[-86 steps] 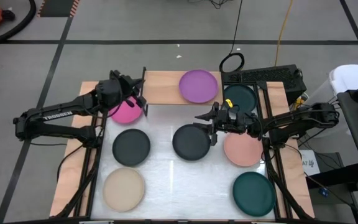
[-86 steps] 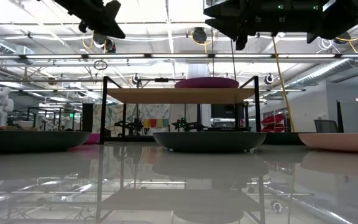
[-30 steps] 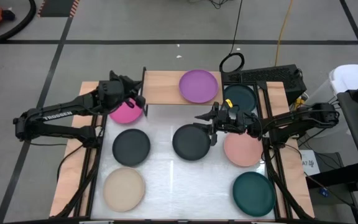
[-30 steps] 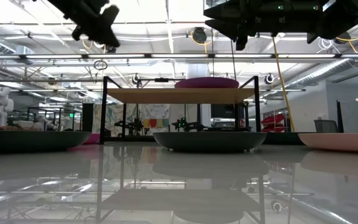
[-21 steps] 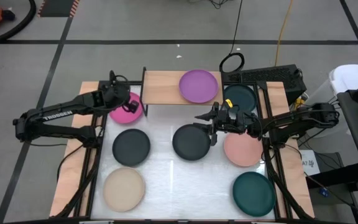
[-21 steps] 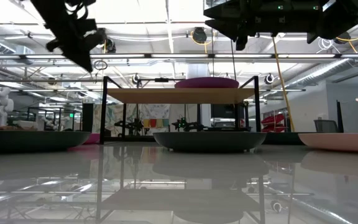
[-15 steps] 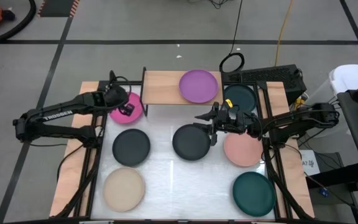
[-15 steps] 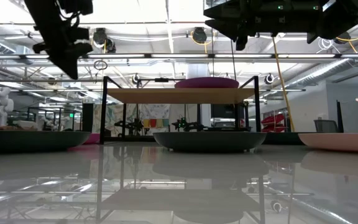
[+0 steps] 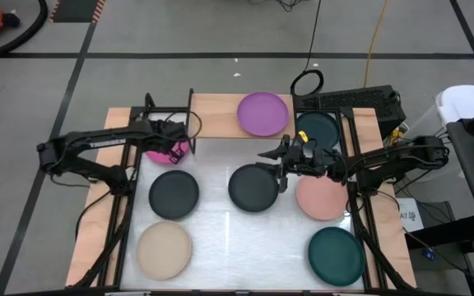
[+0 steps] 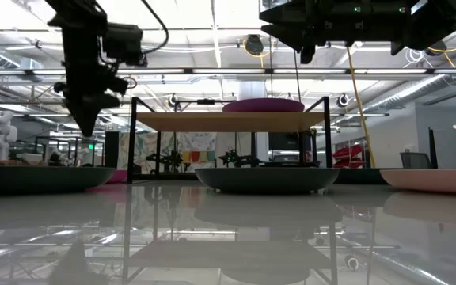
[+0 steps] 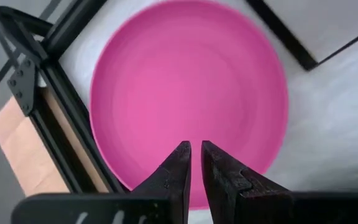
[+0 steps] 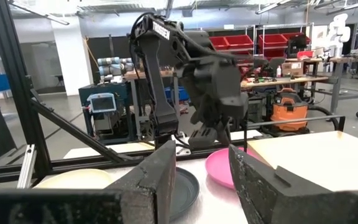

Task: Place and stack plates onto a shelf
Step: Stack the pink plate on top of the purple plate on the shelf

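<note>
The hot pink plate (image 11: 188,87) lies flat on the white table at the far left (image 9: 180,150). My left gripper (image 11: 195,148) hangs above its near part, pointing steeply down, fingers shut with nothing between them; the low view shows its tip (image 10: 85,129) well clear of the table. The shelf (image 9: 216,115) stands at the far edge with the purple plate (image 9: 262,113) lying on its top. My right gripper (image 9: 271,158) waits open and level above a charcoal plate (image 9: 253,187).
On the table lie another charcoal plate (image 9: 174,193), a beige plate (image 9: 164,249), a salmon plate (image 9: 321,197) and two teal plates (image 9: 336,255), (image 9: 318,127). Black frame rails (image 11: 48,118) run just left of the pink plate.
My left gripper has drawn back from the shelf's left end, sunk toward the hot pink plate and tipped from nearly level to pointing steeply down. Its fingers have stayed shut. No plate has moved.
</note>
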Available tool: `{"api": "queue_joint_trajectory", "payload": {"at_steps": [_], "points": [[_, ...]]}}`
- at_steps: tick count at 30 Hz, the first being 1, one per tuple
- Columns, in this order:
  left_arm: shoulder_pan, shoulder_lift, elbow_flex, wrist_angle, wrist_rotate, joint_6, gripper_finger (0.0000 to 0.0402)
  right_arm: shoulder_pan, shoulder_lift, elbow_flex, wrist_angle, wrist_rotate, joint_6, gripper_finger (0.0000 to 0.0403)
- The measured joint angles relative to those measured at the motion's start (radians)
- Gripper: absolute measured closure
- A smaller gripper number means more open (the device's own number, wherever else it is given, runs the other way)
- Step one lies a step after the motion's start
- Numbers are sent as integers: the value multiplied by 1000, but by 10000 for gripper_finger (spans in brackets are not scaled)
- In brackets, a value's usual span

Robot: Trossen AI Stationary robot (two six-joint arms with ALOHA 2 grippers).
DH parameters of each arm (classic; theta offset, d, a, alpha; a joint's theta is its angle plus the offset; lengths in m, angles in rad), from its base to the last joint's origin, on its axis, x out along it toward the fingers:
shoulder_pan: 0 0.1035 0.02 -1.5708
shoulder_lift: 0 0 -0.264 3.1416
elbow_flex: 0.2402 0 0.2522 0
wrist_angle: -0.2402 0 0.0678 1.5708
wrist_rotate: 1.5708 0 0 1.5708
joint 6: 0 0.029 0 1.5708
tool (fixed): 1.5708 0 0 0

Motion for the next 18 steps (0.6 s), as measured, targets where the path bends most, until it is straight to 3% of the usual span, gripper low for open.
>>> {"api": "queue_joint_trajectory", "payload": {"at_steps": [4,10,18], "points": [[0,-1,-52,78,-16,-17,357,0,0,0,-27,0,8,273],[4,-32,-180,202,82,-52,357,2,0,0,-59,-1,19,273],[-8,-43,-262,262,118,-82,357,13,0,0,-39,-1,19,273]]}}
